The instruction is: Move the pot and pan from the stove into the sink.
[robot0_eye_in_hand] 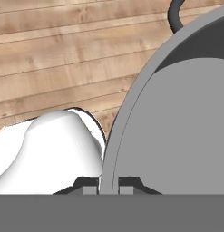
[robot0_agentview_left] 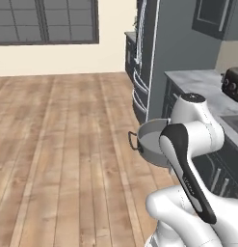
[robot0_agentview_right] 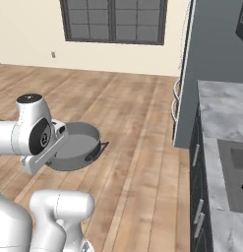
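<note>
The gripper (robot0_eye_in_hand: pixel 109 189) pinches the pot's (robot0_agentview_right: pixel 76 142) rim, holding it above the wooden floor (robot0_agentview_left: pixel 62 144), left of the counter (robot0_agentview_right: pixel 219 106).

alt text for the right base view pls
The white robot arm's claw holds a shallow round silver-grey metal pot by its rim, in the air above the wooden plank floor. At right, a grey marble counter carries a rectangular grey steel sink.
</note>
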